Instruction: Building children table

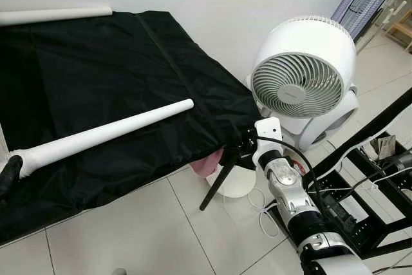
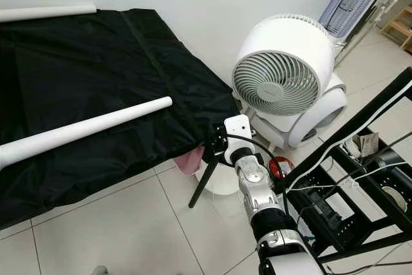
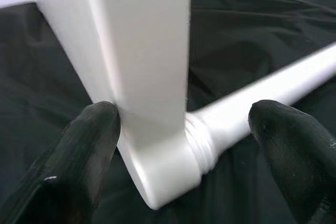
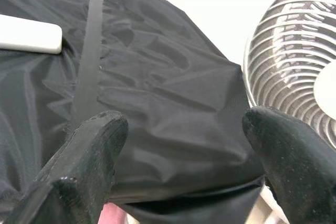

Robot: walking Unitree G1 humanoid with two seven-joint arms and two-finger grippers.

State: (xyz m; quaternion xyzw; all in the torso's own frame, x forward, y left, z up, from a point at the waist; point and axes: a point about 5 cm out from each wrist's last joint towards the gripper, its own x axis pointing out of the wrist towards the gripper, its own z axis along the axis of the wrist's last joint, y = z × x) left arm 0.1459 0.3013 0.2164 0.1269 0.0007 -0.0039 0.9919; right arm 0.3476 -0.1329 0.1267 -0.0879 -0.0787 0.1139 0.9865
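- Left pincer [image 3: 178, 129], fingers spread, straddling white tapered wooden leg [image 1: 103, 132] joined to white tabletop panel [image 3: 131, 51]; one leg apparently mounted.
- Right pincer [image 4: 184, 156], spread, empty, over black cloth-covered surface [image 1: 96, 62] edge; free end of the same mounted white leg [image 1: 55, 14] beyond.

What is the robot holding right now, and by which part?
The left gripper straddles the white table leg at its thick screwed-in end, fingers apart. The right gripper holds nothing, open by the black cloth.

Both eye views look down from above onto the black cloth [image 1: 116, 88], its corner near the fan [image 1: 302, 75] shared between them; the left wrist view sits close over the white leg [image 3: 247, 108] on that cloth; the right wrist view faces the cloth's corner beside the fan.
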